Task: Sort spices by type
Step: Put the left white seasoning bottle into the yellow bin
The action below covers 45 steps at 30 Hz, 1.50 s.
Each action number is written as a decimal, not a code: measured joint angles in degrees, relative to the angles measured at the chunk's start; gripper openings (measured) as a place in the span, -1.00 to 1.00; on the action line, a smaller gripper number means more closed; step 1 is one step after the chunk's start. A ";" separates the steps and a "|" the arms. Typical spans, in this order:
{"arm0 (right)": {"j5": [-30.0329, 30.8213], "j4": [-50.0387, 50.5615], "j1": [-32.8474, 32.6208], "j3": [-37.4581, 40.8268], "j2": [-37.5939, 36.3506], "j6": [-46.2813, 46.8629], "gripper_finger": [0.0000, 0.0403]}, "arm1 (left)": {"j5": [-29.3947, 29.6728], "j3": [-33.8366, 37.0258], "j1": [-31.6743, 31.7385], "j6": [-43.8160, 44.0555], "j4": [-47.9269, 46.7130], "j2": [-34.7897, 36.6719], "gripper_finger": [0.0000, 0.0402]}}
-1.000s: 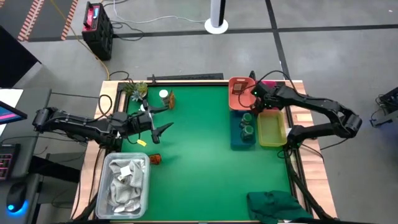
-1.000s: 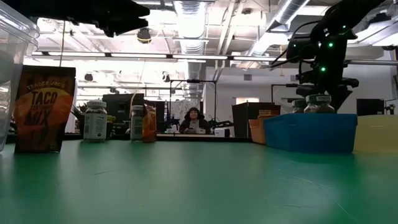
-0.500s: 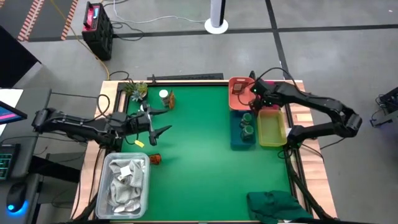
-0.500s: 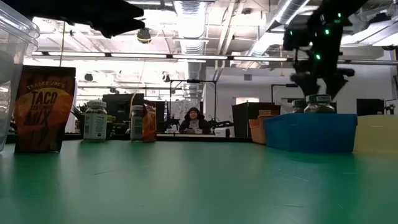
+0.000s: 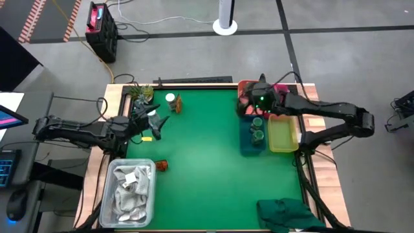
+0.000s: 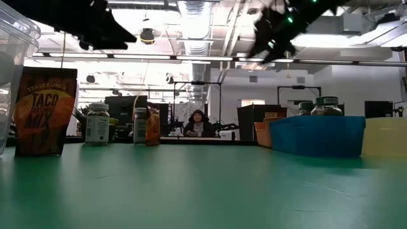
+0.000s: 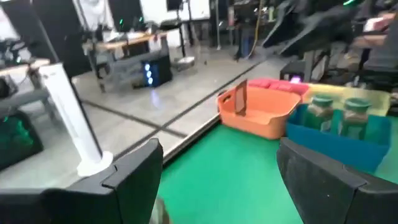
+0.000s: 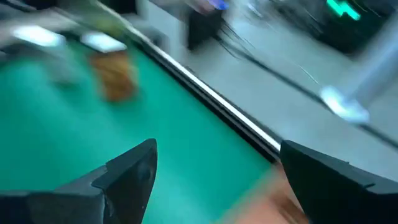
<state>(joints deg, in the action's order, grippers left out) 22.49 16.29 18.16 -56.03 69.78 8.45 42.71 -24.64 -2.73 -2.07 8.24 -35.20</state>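
Bins at your 3 o'clock: the blue plastic bin (image 5: 250, 144) holds two glass spice jars (image 5: 257, 136), lids visible in the low view. Right gripper (image 5: 242, 105) spread wide, empty, above the orange bin (image 5: 246, 94). Left gripper (image 5: 151, 122) wide, empty, at 9 o'clock beside the blurred white-capped jar (image 5: 170, 99) and orange taco-mix packet (image 6: 44, 112).

Two jars (image 5: 257, 129) in the bin (image 5: 245, 147), seemingly upright, beside tray (image 5: 283, 137)

Clear bin (image 5: 150, 169) of white rags (image 5: 129, 188) sits at the table's near-left corner. Little spiky plant (image 5: 140, 92) is far-left, green cloth (image 5: 288, 212) near-right.
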 joint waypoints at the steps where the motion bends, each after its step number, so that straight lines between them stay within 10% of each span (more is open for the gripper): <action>1: -1.64 -3.17 -1.12 0.00 0.54 -1.54 0.80 | 0.07 -0.45 0.51 0.83 -1.53 0.00 0.50; 20: -9.37 -29.77 -11.26 0.07 19.38 -12.47 0.80 | -12.81 -23.33 5.65 25.06 -64.39 -0.47 0.50; 30: -9.54 -30.10 -11.04 0.07 20.33 -16.56 0.80 | -13.09 -27.76 8.35 27.88 -73.21 -5.33 0.50; 45: -9.58 -28.58 -11.06 0.07 20.33 -17.56 0.72 | -23.63 -28.15 33.04 -2.67 -70.31 -23.29 0.50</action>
<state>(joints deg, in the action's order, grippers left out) 12.91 -12.29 7.09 -55.96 90.11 -9.10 19.08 -52.79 30.30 -4.74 -62.07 -58.49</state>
